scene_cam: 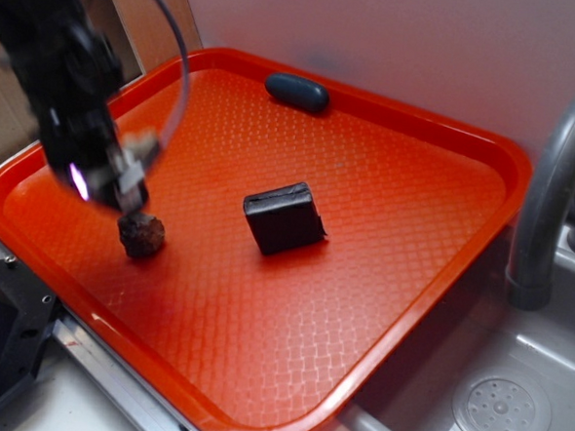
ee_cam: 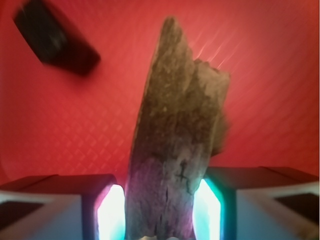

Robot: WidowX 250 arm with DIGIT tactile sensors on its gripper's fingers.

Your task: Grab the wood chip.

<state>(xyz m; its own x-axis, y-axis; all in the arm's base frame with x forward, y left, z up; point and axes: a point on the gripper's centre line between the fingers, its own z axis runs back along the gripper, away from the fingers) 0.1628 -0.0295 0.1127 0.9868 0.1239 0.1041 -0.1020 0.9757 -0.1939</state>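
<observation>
Over the left part of the red tray (scene_cam: pixel 379 309), the exterior view shows the blurred black arm with its gripper (scene_cam: pixel 123 188) just above a dark brown lumpy rock (scene_cam: pixel 141 235), while a black block (scene_cam: pixel 284 216) lies near the tray's middle and a dark oval object (scene_cam: pixel 297 92) rests by the far rim. From the wrist view, the fingers (ee_cam: pixel 50 200) are clamped on the wood chip (ee_cam: pixel 175 150), which stands between them above the tray, the block (ee_cam: pixel 55 37) blurred at upper left.

One wood chip (ee_cam: pixel 175 150), one rock (scene_cam: pixel 142 236), one black block (scene_cam: pixel 284 217), one tray (scene_cam: pixel 399 310).
</observation>
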